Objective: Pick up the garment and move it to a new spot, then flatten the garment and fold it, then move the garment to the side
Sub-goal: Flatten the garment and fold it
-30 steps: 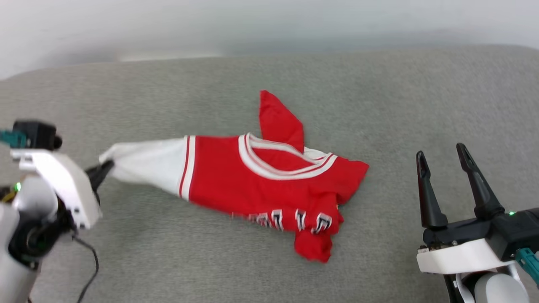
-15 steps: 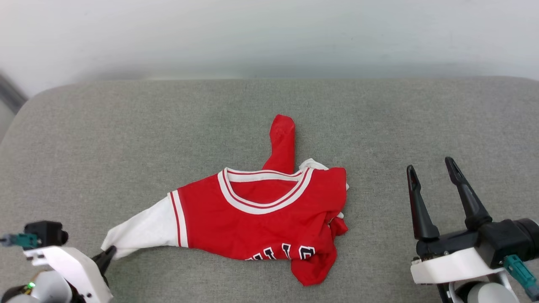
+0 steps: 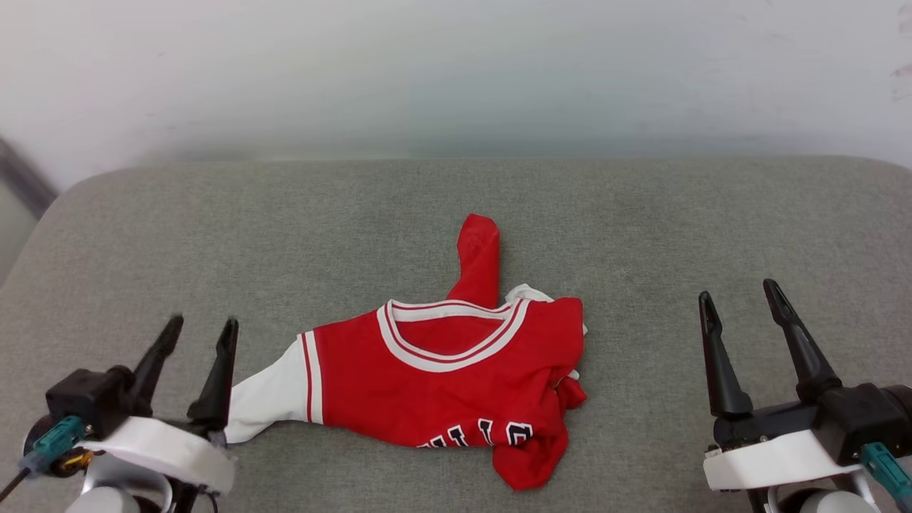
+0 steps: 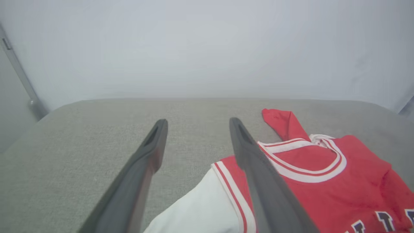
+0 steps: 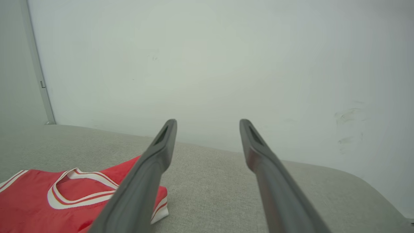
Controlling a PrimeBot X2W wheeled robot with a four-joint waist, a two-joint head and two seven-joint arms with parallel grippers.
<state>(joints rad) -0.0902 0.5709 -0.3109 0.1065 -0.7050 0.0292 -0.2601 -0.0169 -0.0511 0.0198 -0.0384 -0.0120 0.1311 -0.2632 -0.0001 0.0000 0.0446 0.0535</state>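
Observation:
The garment (image 3: 442, 385), a red jersey with a white sleeve, striped trim and black lettering, lies crumpled on the grey cushion (image 3: 285, 228). One white sleeve stretches toward the lower left, and a red flap sticks up behind the collar. My left gripper (image 3: 203, 329) stands open just left of that sleeve, holding nothing. In the left wrist view the garment (image 4: 317, 181) lies right of the open fingers (image 4: 148, 152). My right gripper (image 3: 741, 299) is open, well to the right of the garment. The right wrist view has the garment (image 5: 64, 200) at lower left.
A pale wall (image 3: 456, 71) runs behind the cushion's far edge. A dark upright strip (image 3: 25, 182) stands at the far left by the wall. Bare grey fabric lies on both sides of the garment.
My left gripper let go of the white sleeve and now stands open with fingers pointing up. The sleeve lies slack. The head camera shifted, so the cushion and garment sit differently in the picture.

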